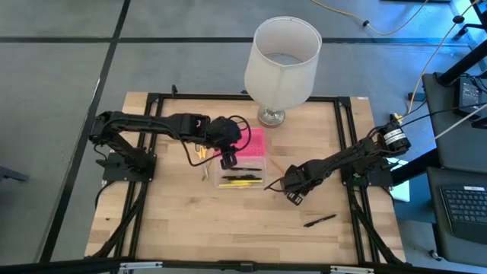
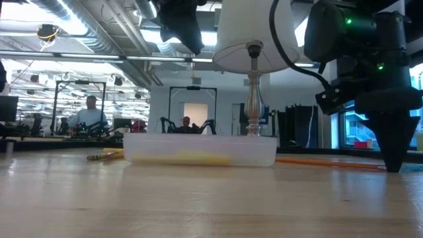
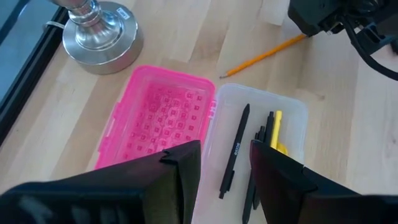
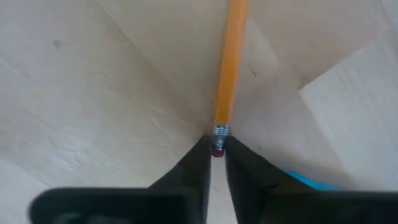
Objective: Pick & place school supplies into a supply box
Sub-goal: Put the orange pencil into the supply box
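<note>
Right now we are pinching the eraser end of a pencil (image 4: pixel 227 68) with our right claw (image 4: pixel 217 154), its fingers closed on that tip while the pencil is lying flat on the desk (image 1: pixel 228 221), just beside the box (image 1: pixel 242 180). Our left claw (image 3: pixel 225 171) is hanging over the box with its fingers parted and nothing between them. Below it the clear tray is holding dark pens (image 3: pixel 234 152) and something yellow, and the pink lid (image 3: pixel 163 115) is lying open flat beside the tray, on the lamp (image 1: pixel 281 61) side. Another pen (image 1: pixel 319 221) is resting alone on the desk, well apart from the box, nearer the front edge. Scissors (image 1: pixel 201 154) are lying just beside the box, under our left arm.
</note>
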`<state>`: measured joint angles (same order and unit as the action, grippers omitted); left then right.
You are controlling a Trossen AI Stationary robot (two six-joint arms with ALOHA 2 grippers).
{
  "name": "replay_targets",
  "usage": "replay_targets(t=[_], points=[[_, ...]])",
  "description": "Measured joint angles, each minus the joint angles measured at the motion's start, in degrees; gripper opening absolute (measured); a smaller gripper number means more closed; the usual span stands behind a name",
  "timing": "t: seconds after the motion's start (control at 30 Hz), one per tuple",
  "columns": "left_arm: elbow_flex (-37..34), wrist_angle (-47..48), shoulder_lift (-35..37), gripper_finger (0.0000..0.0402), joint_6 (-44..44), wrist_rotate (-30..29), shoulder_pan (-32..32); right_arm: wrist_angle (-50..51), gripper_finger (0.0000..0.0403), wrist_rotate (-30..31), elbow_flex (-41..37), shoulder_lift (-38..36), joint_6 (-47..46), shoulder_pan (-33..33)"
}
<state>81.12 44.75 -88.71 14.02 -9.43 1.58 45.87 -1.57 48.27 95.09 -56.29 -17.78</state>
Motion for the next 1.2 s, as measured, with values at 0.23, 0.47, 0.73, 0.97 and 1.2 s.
replay_targets(t=[0.23, 0.47, 0.73, 0.97, 1.2], points=[[0.0, 0.0, 0.0, 0.0130, -0.1, 0.0, -0.6, 0.2, 0.0010, 1.5, 0.0, 0.0, 0.0, -0.2], [0.0, 0.0, 0.0, 0.0130, -0.2, -0.1, -0.8, 2.8, 0.0014, 1.3, 1.2, 0.1, 1.0, -0.2], [0.0, 0.0, 0.0, 0.0130, -0.2, -0.1, -0.8, 4.7, 0.0012, 1.3, 2.3, -2.1, 2.1, -0.1], [0.0, 0.0, 0.0, 0.0130, -0.2, -0.1, -0.8, 6.5, 0.0012, 1.5, 2.4, -8.7, 1.3, -0.1], [0.0, 0.0, 0.0, 0.0130, -0.2, -0.1, -0.8, 10.0, 0.0012, 2.5, 2.4, -17.0, -3.1, -0.1]])
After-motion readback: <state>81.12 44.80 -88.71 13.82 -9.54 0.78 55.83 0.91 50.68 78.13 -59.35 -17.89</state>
